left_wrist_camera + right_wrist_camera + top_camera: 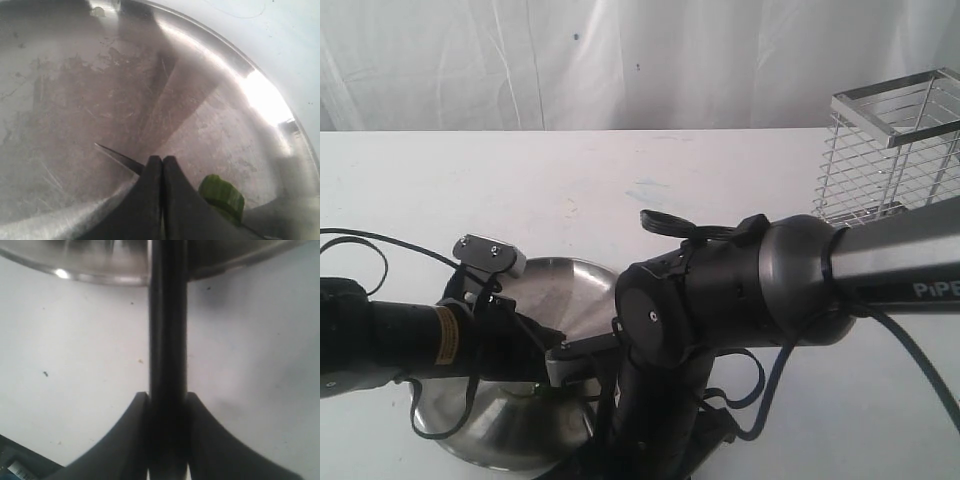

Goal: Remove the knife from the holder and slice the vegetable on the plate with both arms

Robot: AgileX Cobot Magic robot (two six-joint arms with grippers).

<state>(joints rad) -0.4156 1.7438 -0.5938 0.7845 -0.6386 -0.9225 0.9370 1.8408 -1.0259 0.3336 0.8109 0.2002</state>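
Left wrist view: we see our left gripper [162,161] over the plate [70,90], its fingers pressed together, with a cut green piece of the vegetable [222,196] lying on the steel just beside them. The knife [167,320] is clamped by its black handle in our right gripper [167,396], its dark tip showing over the plate beside the left fingers. The holder [890,140] stands well apart on the white table [620,170].

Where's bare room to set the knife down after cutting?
Open table lies between the plate's far rim and the holder, and across the back left. Crowded: the front, where left arm and right arm meet over the plate. In the plate, a vegetable piece sits beside the shut left gripper.
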